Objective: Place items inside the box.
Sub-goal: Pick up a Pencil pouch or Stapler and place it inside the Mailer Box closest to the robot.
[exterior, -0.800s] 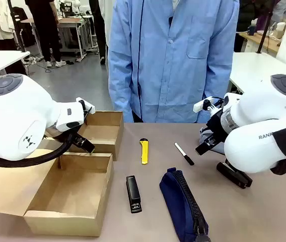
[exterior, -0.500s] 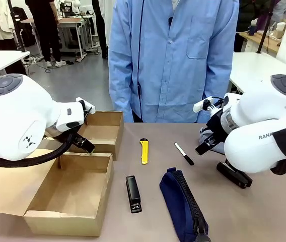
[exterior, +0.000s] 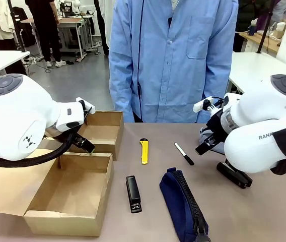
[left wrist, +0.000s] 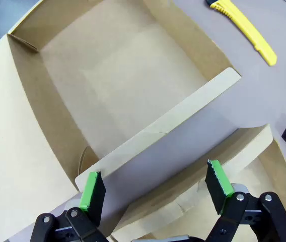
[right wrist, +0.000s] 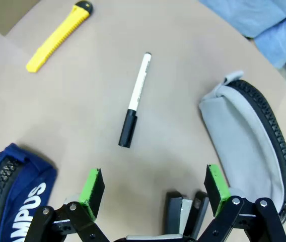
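Stuff for the box is all out on the tabletop (exterior: 264, 212), none of it in the cardboard box (exterior: 65, 222), which sits open on the robot's left side.

In the front view, the yellow utility knife (exterior: 143, 150) lies with its long axis running straight away from the robot, black end toward the person in the blue coat (exterior: 173, 60). The marker pen (exterior: 184, 154) is just to the right of it, on a diagonal, white end far-left and black cap near-right. The black stapler (exterior: 133, 193) lies closer to the robot, also lengthwise near-to-far, right beside the box's wall. The navy pouch (exterior: 183, 204) is angled, its far end near the marker and its near end running off toward the bottom right, zip up.

The left tool (left wrist: 155, 189) is spread wide and holding nothing, hanging over a cardboard wall of the box. The knife and stapler are well off to its side.

The right tool (right wrist: 153, 189) is also wide apart and empty. From its wrist camera the marker lies right ahead of it, roughly in line with the gap, cap end nearest. The knife is farther off, the navy pouch is down by one finger, and a grey pouch (right wrist: 248, 131) is by the other.
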